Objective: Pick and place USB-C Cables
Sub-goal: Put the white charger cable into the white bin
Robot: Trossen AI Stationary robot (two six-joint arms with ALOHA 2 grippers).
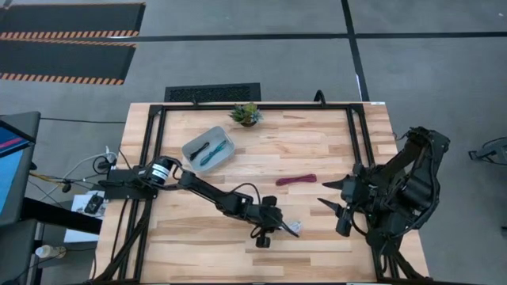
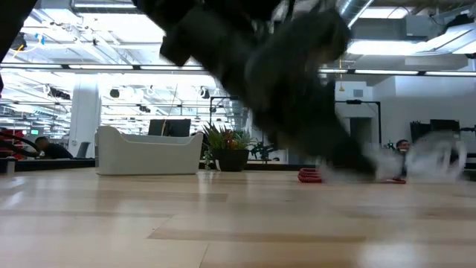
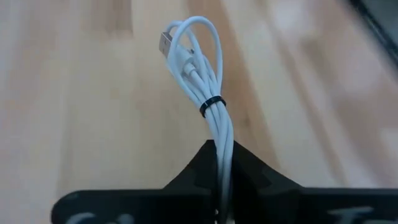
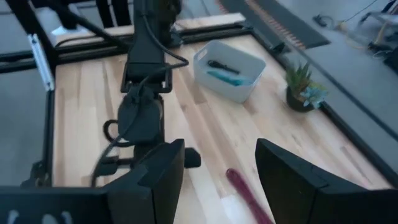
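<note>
A white bundled USB-C cable (image 3: 208, 81), bound by a black tie, lies near the table's front centre. My left gripper (image 3: 221, 154) is shut on it, also seen in the high view as my left gripper (image 1: 290, 229). A maroon cable (image 1: 296, 180) lies flat on the wood further back. The clear bin (image 1: 208, 148) at the back left holds a teal cable (image 4: 225, 77) and a black cable (image 4: 219, 65). My right gripper (image 1: 326, 193) hangs open above the table's right side, and the maroon cable (image 4: 245, 193) shows below it. My left gripper pinches the white cable's bundled strands (image 3: 222, 144) between its two fingers, at the end just behind the black tie (image 3: 211, 106). The fingers slant down and lie along the bundle. The looped end with the connector (image 3: 165, 42) sticks out ahead; whether it is clear of the table I cannot tell.
A small potted plant (image 1: 246, 114) stands at the table's far edge, near the bin. A black frame (image 1: 158, 134) runs around the table top. Bare wood lies between the bin and the maroon cable.
</note>
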